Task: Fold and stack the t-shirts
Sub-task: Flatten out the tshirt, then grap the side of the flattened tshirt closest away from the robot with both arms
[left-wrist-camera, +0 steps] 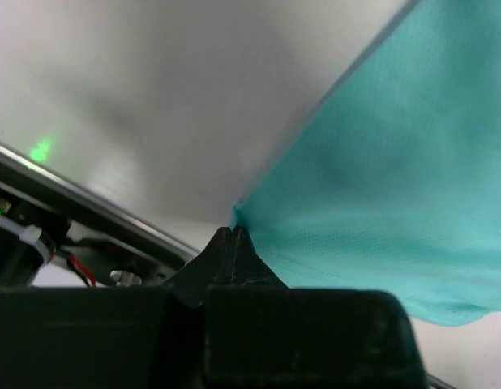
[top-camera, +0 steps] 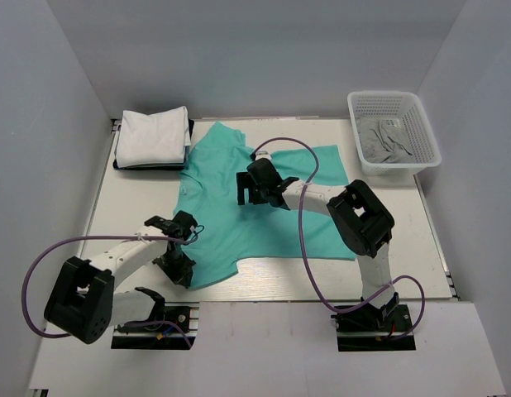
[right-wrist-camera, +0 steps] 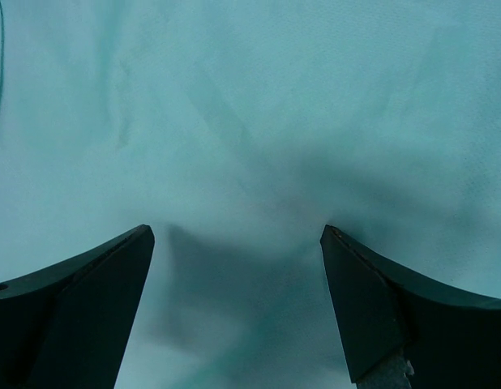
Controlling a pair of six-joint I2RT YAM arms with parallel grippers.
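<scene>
While the table (top-camera: 264, 291) carries a teal t-shirt (top-camera: 272, 227) spread flat and unfolded across its middle, folded white t-shirts (top-camera: 152, 136) sit stacked at the far left, so part of the job looks done. Pale crumpled cloth (top-camera: 388, 141) lies in the basket (top-camera: 421, 124) at the far right. The left arm reaches low to the shirt's near-left corner, its left gripper (left-wrist-camera: 234, 237) clenched on the teal hem. The right arm stretches over the shirt's middle, its right gripper (right-wrist-camera: 238, 233) hovering with jaws spread wide, holding nothing.
</scene>
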